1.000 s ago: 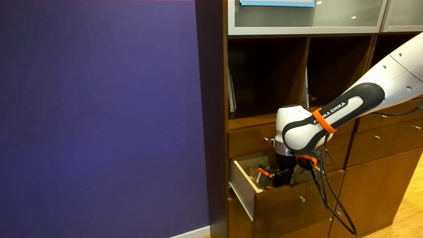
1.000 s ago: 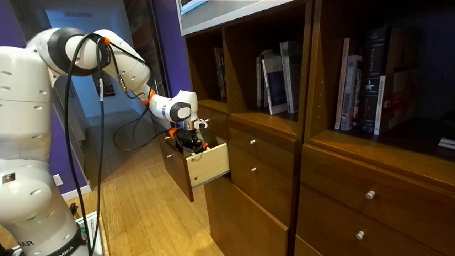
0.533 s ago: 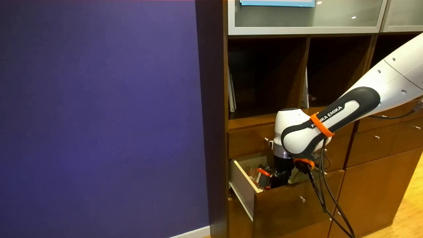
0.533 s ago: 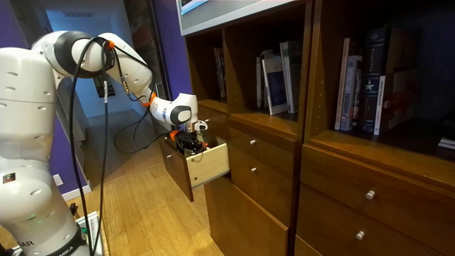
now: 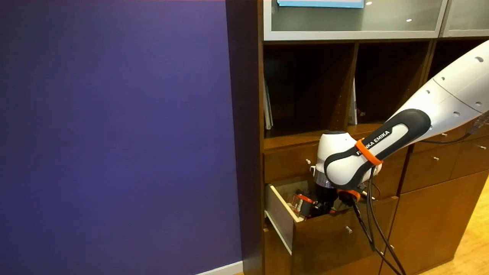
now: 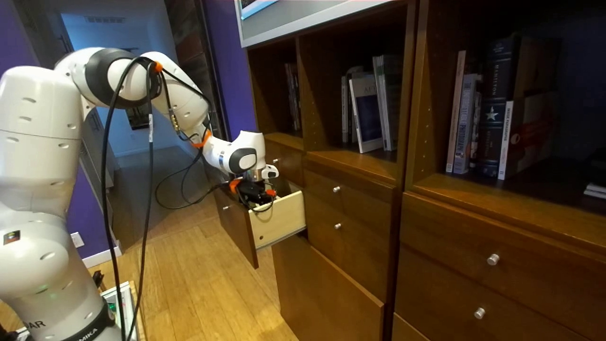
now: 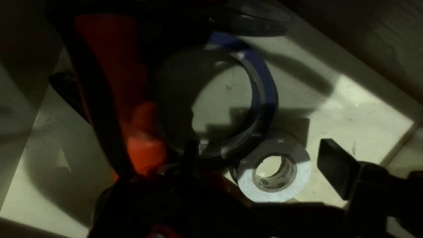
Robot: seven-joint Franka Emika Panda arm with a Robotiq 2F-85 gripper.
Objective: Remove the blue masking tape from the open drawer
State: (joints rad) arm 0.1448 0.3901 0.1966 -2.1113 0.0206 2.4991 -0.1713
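Note:
The drawer [image 5: 344, 244] is pulled open; its pale side also shows in an exterior view [image 6: 279, 220]. In the wrist view a large ring with a blue outer face, the blue masking tape [image 7: 267, 84], lies on the pale drawer bottom, its left part in dark shadow. A smaller pale roll [image 7: 297, 177] lies against its lower right edge. My gripper [image 7: 261, 153] is open and points down inside the drawer. One finger [image 7: 337, 168] stands right of the pale roll. The dark other finger overlaps the ring's lower left edge. In both exterior views the fingertips and tape are hidden.
Orange-red items [image 5: 304, 202] crowd the drawer's left part; an orange and black object [image 7: 115, 66] sits beside the ring. A clear plastic piece [image 7: 261, 19] lies above it. The drawer's side wall [image 5: 284, 202] stands close by. Books [image 6: 367, 109] fill shelves above.
The arm has moved down and the gripper sits deeper in the drawer. In an exterior view the wrist has shifted slightly left; a bit of red shows to the right of the gripper.

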